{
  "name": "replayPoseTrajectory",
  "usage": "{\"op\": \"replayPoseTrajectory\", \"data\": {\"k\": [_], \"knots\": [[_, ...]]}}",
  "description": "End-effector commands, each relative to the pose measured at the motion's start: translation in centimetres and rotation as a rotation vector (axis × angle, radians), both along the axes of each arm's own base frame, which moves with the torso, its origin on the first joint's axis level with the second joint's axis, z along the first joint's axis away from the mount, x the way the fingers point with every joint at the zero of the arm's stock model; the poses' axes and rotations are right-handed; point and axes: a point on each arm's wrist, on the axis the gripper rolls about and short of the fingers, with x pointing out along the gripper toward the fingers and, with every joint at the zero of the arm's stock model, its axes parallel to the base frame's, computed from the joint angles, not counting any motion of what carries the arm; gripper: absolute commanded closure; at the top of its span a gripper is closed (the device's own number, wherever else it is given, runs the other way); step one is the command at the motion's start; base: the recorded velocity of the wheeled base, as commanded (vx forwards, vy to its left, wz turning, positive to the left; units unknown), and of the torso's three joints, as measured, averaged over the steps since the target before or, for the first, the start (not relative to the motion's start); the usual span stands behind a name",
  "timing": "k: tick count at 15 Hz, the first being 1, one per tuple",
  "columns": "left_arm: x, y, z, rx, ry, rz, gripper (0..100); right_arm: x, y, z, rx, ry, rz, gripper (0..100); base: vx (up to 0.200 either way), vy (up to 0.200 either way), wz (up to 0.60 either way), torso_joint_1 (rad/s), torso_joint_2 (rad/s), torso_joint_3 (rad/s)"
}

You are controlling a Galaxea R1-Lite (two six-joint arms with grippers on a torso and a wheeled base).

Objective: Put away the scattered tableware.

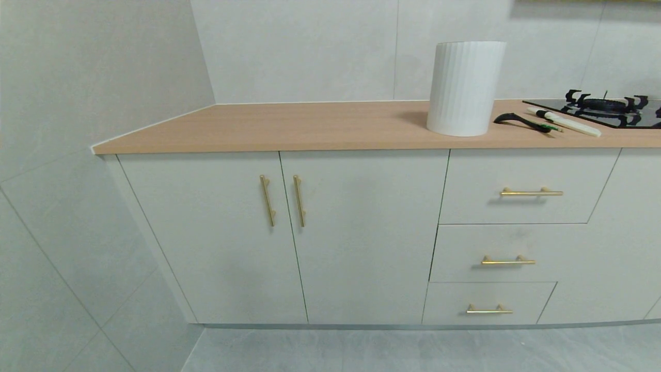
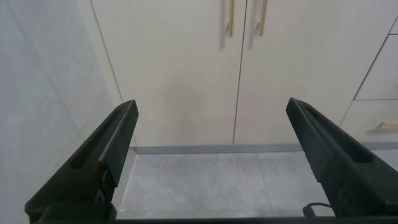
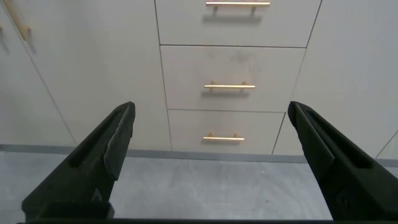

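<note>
The scattered tableware is found on the light wooden surface (image 1: 310, 126), far to the right. A black plastic spoon with a curved handle (image 1: 520, 121) and a long utensil with a white handle (image 1: 567, 123) are laid flat there. They lie between a tall white ribbed cylindrical holder (image 1: 466, 88) and a black glass hob with a dark burner grate (image 1: 604, 106). A small green part is seen between the two utensils, and whether they touch cannot be told.

The left jaws are held wide apart and low, before the pale cabinet doors with brass bar handles (image 2: 245, 18). The right jaws are also held wide apart and low, before the stack of pale drawers (image 3: 230, 78). Nothing is held by either.

Several risks are judged from this. The front edge of the surface could be struck when the arms are raised from below it. Both utensils are thin and flat and lie close together, so two could be caught at once, or one could be pushed onto the hob. The holder is tall and stands just beside the spoon, so it could be knocked over by a careless approach from the left.
</note>
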Motion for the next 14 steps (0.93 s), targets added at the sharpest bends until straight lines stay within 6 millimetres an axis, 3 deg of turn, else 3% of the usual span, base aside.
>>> {"op": "replayPoseTrajectory", "data": {"k": [1,11,14], "knots": [[0.01,0.00,-0.01,0.000,0.001,0.001,0,0.01,0.00,0.01,0.000,0.001,-0.001,0,0.000,-0.200,0.00,0.007,0.00,0.002],[0.01,0.00,-0.01,-0.001,0.001,0.001,0,0.01,-0.02,0.01,0.006,0.001,-0.007,0,0.000,-0.200,0.00,0.001,0.00,0.001],[-0.01,0.00,0.03,-0.001,0.000,0.001,0,0.01,-0.02,0.01,0.006,0.001,-0.007,0,0.000,0.000,0.00,0.000,0.00,0.000]]}}
